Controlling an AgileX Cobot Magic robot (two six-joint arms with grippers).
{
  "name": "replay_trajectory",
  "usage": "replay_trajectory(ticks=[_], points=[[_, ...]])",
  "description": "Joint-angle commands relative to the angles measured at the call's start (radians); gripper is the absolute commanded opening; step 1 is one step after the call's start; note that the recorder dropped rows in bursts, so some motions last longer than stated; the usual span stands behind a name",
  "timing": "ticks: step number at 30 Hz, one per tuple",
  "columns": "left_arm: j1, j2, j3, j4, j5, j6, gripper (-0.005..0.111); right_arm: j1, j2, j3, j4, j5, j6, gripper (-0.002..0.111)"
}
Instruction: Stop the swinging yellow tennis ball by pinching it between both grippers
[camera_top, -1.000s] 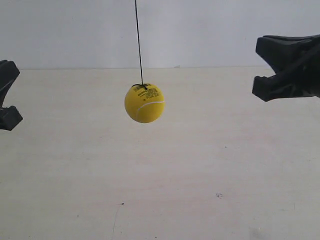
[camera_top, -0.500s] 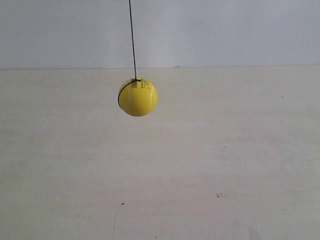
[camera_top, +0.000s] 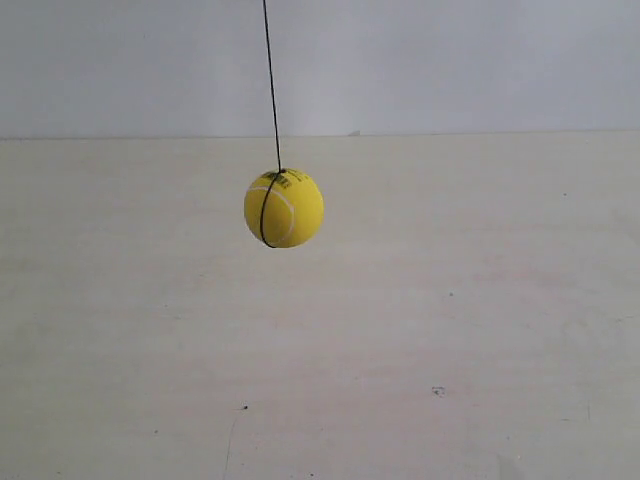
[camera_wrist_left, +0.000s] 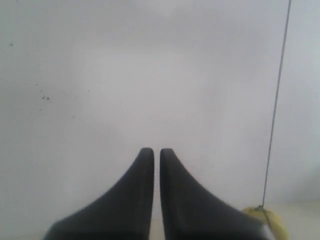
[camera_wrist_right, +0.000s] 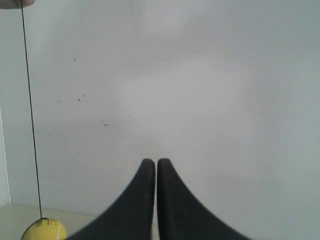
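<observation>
Now, start with the left end effector: tips pressed together, just a thin slit between, holding nothing. Off to its side, spot the yellow tennis ball, hanging free over the table on a black string running up to 12 o'clock. Then the right end effector: tips together too, empty, ball off to its side. Probably must close in from both sides; cannot tell which is nearer.

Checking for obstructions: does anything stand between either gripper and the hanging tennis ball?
Nothing visible does. The tennis ball hangs free on its string; only open air lies between it and the left gripper or right gripper.
</observation>
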Motion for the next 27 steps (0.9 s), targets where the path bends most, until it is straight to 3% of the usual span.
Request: replay_trajectory(ticks=[1, 16, 27], points=[[0.004, -0.113, 0.005, 0.074, 0.004, -0.113, 0.005, 0.0, -0.038, 0.005, 0.0, 0.051, 0.026, 0.0], [0.004, -0.496, 0.005, 0.086, 0.137, -0.199, 0.005, 0.0, -0.038, 0.005, 0.0, 0.152, 0.034, 0.0], [0.004, -0.61, 0.005, 0.105, 0.133, -0.203, 0.005, 0.0, -0.038, 0.005, 0.016, 0.152, 0.036, 0.0]])
